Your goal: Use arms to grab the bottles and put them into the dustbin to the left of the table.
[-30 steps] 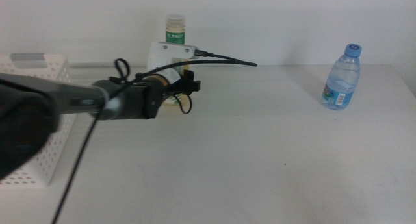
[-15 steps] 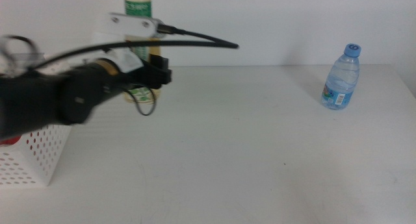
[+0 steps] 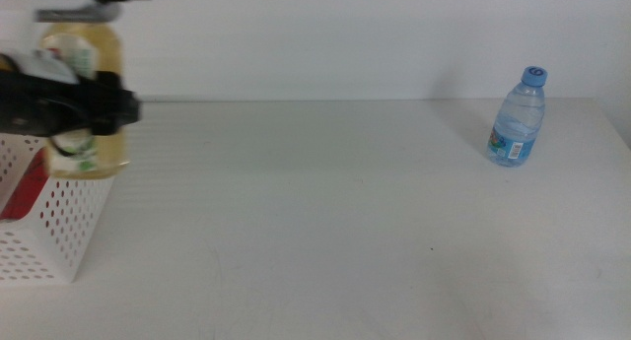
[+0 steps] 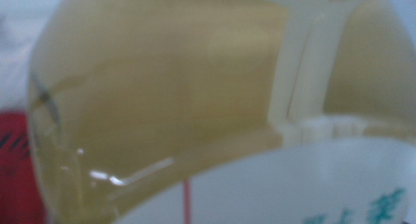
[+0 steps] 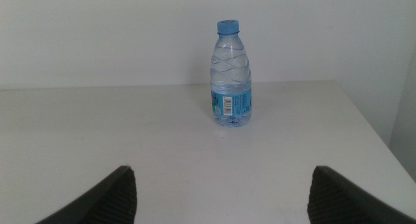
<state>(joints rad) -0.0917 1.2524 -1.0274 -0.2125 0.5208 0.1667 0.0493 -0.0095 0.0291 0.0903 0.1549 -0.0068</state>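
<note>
My left gripper is at the far left of the middle view, shut on the yellow-drink bottle and holding it tilted over the rim of the white perforated dustbin. A red can lies inside the dustbin. The left wrist view is filled by the blurred yellow-drink bottle; its jaws are hidden there. The small water bottle with a blue cap stands upright at the far right of the table. My right gripper is open and faces the water bottle from a distance.
A white wall runs behind the table's far edge. The table's right edge lies just past the water bottle. The dustbin stands at the table's left side.
The left arm has swung left and up with the yellow-drink bottle, from the table's back middle to over the dustbin. The water bottle has stayed put.
</note>
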